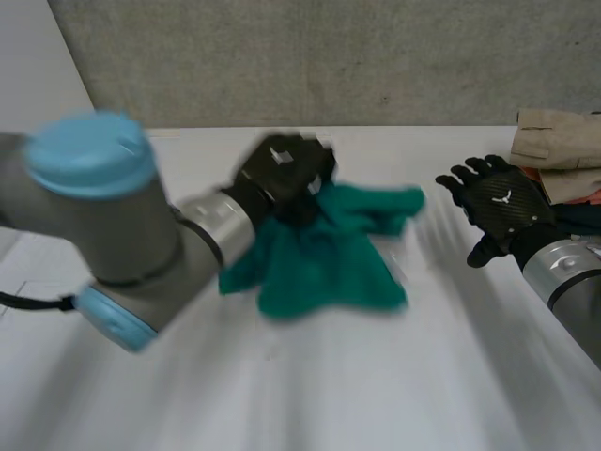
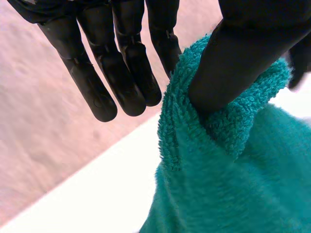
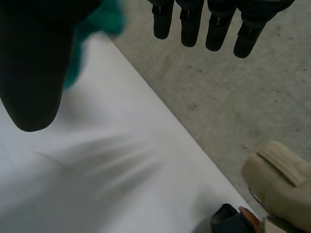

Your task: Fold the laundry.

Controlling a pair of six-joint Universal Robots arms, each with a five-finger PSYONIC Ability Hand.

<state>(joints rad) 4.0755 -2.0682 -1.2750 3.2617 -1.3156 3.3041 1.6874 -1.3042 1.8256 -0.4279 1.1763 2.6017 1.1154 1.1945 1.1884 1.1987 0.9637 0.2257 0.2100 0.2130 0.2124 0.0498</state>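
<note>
Two hands: one is closed on the teal towel (image 1: 319, 254); the other is seen well apart from it.
Left fingers (image 2: 121, 73): straight and slightly spread; the one nearest the thumb is laid against the towel's edge.
Left thumb (image 2: 243, 58): pushed into the terry cloth, so that a fold of the towel is pinched between it and the fingers.
Left hand (image 1: 286, 174): set on the towel's far edge, where the cloth is gathered.
Left arm (image 1: 122, 225): brought in from the towel's left, its light-blue cap nearest the camera.
Towel: bunched at the grip and fanned out wider on its near side; whether its near hem rests on the white table (image 1: 282, 395) cannot be told.
Right fingers (image 3: 194, 24): straight and slightly spread, with nothing held between them and the right thumb (image 3: 31, 73).
Right hand (image 1: 498, 207): held flat to the towel's right, well apart from it.
Beige garment (image 1: 559, 141): piled beyond the right hand, farther still from the towel.
Orange and dark cloth (image 1: 575, 195): tucked under the beige garment, on its towel side.
Concrete wall (image 1: 329, 56): seen behind the towel, past the table's far edge.
</note>
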